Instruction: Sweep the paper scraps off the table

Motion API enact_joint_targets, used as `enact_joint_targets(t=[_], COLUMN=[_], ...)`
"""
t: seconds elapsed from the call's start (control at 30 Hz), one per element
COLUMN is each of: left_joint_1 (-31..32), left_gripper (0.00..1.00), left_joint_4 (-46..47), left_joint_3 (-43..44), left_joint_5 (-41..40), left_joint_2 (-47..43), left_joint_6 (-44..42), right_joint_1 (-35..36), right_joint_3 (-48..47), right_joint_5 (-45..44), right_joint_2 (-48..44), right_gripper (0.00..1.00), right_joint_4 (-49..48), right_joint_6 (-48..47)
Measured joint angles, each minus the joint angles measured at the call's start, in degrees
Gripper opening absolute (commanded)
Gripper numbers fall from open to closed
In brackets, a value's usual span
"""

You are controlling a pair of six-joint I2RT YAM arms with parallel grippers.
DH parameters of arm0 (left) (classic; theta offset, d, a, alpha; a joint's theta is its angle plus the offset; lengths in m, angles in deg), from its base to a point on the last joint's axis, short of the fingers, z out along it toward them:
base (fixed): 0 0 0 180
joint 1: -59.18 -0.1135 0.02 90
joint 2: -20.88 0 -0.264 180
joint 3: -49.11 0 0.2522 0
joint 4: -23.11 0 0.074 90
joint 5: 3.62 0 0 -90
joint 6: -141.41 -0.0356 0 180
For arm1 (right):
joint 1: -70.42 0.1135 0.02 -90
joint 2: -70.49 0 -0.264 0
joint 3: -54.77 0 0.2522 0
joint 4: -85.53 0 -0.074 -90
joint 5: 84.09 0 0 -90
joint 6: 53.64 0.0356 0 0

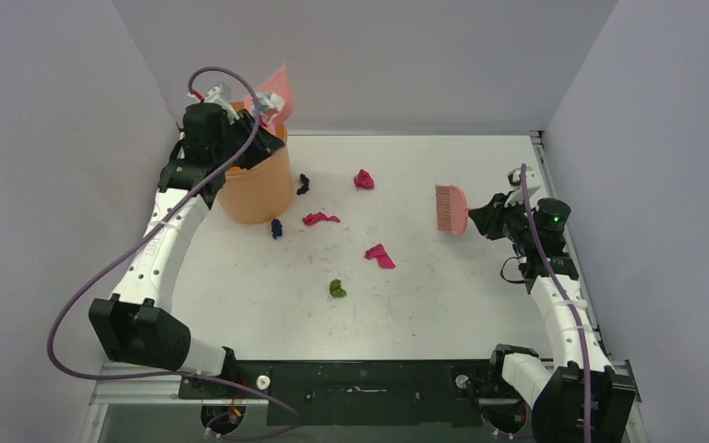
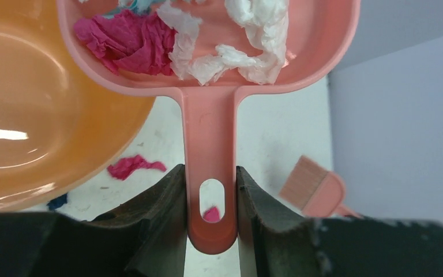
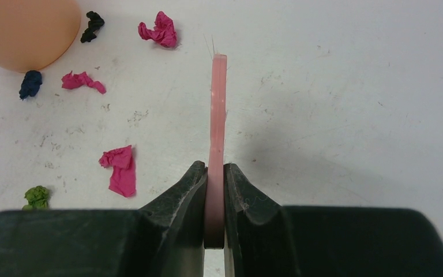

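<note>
My left gripper [image 2: 210,199] is shut on the handle of the pink dustpan [image 2: 210,133] and holds it up at the rim of the orange bucket [image 1: 257,185]; in the top view the pan [image 1: 275,92] is raised at the back left. Magenta [image 2: 128,41] and white [image 2: 231,55] paper scraps lie in the pan. My right gripper [image 3: 215,190] is shut on the pink hand brush [image 3: 217,115], held over the right side of the table [image 1: 462,295]; its bristles [image 1: 449,209] face left. On the table lie magenta [image 1: 364,179], [image 1: 319,219], [image 1: 379,256], black [image 1: 303,184], dark blue [image 1: 276,228] and green [image 1: 337,288] scraps.
The bucket's inside [image 2: 29,104] shows glossy orange beside the pan. Grey walls close the table at left, back and right. A metal frame [image 1: 332,378] with both arm bases runs along the near edge.
</note>
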Motion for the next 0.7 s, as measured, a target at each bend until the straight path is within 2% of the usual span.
enact_joint_targets(t=[0.13,0.33,0.57,0.7], left_joint_1=[-7.1,-13.7,-14.2,-14.3], left_gripper=[0.00,0.00,0.00,0.00], left_joint_4=[11.8,38.8,69.4,80.3], left_joint_3=[-7.3,-23.7,-38.9,-42.1], left_joint_5=[9.8,20.0,22.3,21.9], left_joint_2=[-2.7,-4.4,-4.2,-3.5], left_joint_6=[11.5,34.8,61.0,70.3], right_joint_1=[0.0,0.0,0.0,0.0], right_joint_3=[0.0,0.0,0.0,0.0], right_joint_5=[0.3,0.5,0.5,0.5], right_joint_2=[0.1,0.7,1.1,1.1], right_gripper=[0.05,0.05,0.05,0.05], right_joint_4=[0.0,0.0,0.3,0.4], right_joint_6=[-0.2,-0.3,-0.6,-0.7])
